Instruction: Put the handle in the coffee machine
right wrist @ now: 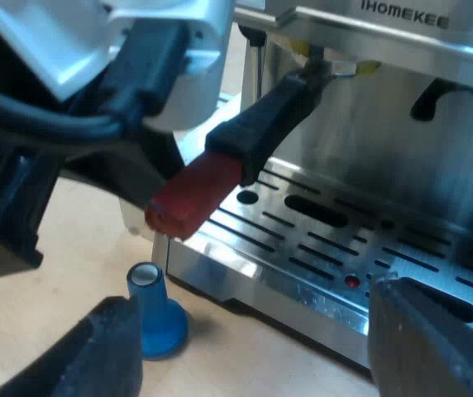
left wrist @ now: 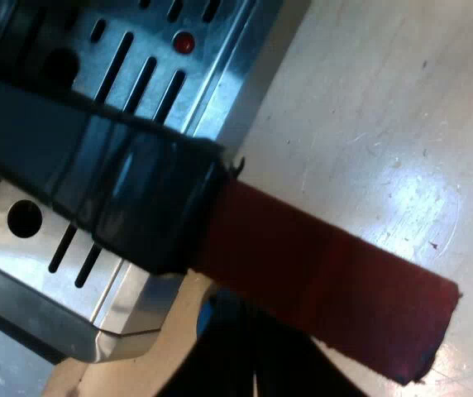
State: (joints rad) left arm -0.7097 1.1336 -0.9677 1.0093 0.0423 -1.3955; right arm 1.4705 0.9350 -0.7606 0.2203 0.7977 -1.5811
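Jutting out from the front of a stainless-steel espresso machine lettered IHOMEKEE is a metal holder with a dark handle that ends in red. It slopes down and away from the machine. Its metal end sits up against the underside of the brew head, and its red end hangs in the air just past the edge of the machine's slotted steel drip tray. Whether the holder is locked in cannot be told.

The left pincer is just under the handle, close to the red end and off the corner of the machine's tray. The handle covers most of it, so it cannot be told whether it grips anything.

The right pincer is spread wide and holds nothing, low in front of the machine's drip tray.

A small blue tamper with a white top stands upright on the pale desk, just beside the corner of the machine's tray and below the red end, apart from it. A small red dot shows among the tray's slots.
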